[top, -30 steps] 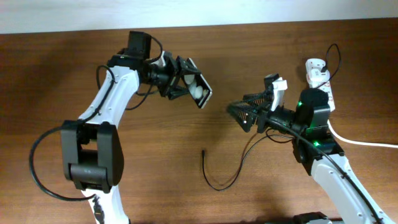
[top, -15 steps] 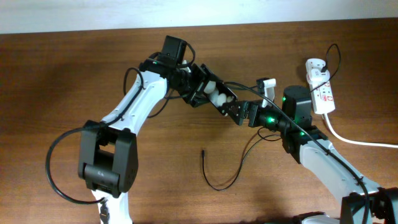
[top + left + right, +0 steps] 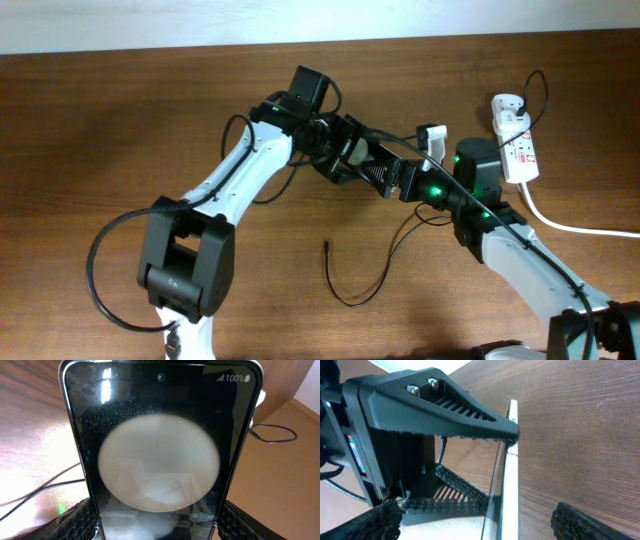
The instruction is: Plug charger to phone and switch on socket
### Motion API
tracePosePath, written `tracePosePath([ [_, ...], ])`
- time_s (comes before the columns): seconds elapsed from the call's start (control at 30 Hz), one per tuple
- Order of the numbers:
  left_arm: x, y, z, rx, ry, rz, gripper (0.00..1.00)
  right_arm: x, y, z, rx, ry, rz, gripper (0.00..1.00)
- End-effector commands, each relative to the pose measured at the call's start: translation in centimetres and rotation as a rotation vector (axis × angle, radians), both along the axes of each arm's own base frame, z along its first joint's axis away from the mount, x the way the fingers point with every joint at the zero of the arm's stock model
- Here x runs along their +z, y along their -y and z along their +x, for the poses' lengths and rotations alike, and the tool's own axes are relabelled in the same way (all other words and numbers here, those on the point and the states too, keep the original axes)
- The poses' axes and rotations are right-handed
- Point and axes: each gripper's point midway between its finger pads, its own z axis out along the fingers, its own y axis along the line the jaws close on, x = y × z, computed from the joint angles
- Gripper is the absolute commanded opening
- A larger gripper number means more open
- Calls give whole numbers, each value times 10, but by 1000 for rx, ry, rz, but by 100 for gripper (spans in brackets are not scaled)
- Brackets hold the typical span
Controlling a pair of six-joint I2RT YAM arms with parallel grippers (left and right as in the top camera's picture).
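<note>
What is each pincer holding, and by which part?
The left pincer clamps the phone by its two long side edges. The right pincer is open astride the phone, gripping nothing.

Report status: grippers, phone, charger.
Left gripper shut on phone. Right gripper open, straddling phone's edge. Charger on table, unplugged.

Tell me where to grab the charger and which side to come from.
Grip the charger on the short straight stretch just behind its plug tip. Come straight down from above with the fingers across the cable. It lies flat on the table, so a side approach would probably not get under it. That stretch lies apart from everything else, while the rest bends into a loop.
</note>
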Motion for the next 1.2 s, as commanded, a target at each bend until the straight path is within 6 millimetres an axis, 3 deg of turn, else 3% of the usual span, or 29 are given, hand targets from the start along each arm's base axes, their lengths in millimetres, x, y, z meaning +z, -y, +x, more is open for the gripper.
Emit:
tracePosePath([
  [0.0,7,7,1,17,-22,-22,0,2,1,6,-43,-26,12,99],
  [0.17,6,7,1,33,-37,-20,0,2,1,6,-51,-42,25,90],
  [0.47,5,14,-8,27,-64,-14,0,-4,-12,1,-42,-42,-16,87],
  [0.5,5,13,-8,28,-67,-12,0,-5,-11,2,-51,-42,-21,79],
  [0.73,-3,6,-9,50,-77,37,0,-5,-10,3,-57,-41,-25,60],
  [0.9,-1,14,-16,24,-86,23,0,-5,-10,3,-57,-41,-25,43],
  [0.97,-1,14,-16,24,-86,23,0,-5,-10,3,-57,-41,-25,27],
  [1.03,-1,14,-17,23,-87,20,0,-5,-10,3,-57,-41,-25,25],
  [1.13,-1,14,-17,22,-87,20,0,-5,-10,3,-57,-41,-25,6],
  [1.17,-1,14,-17,22,-87,20,0,-5,-10,3,-57,-41,-25,4],
])
